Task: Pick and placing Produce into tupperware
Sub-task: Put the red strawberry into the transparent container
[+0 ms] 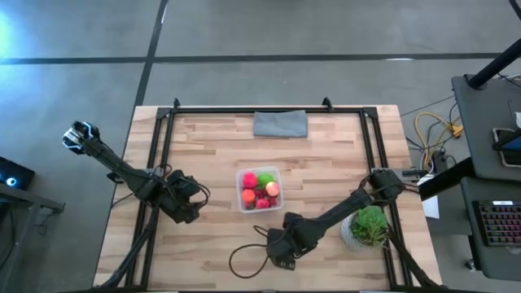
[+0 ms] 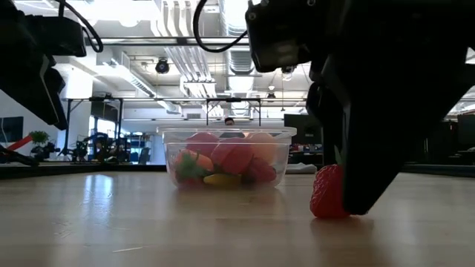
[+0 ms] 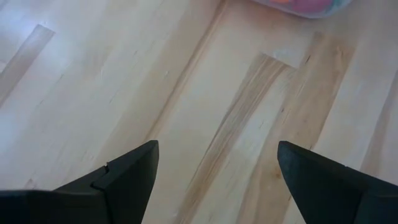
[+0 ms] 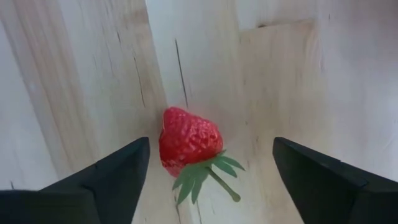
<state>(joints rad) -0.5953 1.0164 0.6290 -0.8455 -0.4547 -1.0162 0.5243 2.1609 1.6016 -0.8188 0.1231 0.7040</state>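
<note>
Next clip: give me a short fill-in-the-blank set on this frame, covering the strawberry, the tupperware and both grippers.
1. The strawberry lies on the ____, outside the tupperware.
2. The right gripper has its fingers ____ on either side of the strawberry.
3. The left gripper hangs open over bare ____, holding nothing.
4. The grey cloth lies at the table's far edge; the potted ____ stands beside the right arm.

Missing words: table; open; wood; plant

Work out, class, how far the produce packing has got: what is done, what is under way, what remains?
Done: several fruits sit in the tupperware. Under way: the open right gripper straddles a strawberry lying on the table, not yet gripped. Left: lifting it into the tub. The left gripper waits open beside it.
</note>
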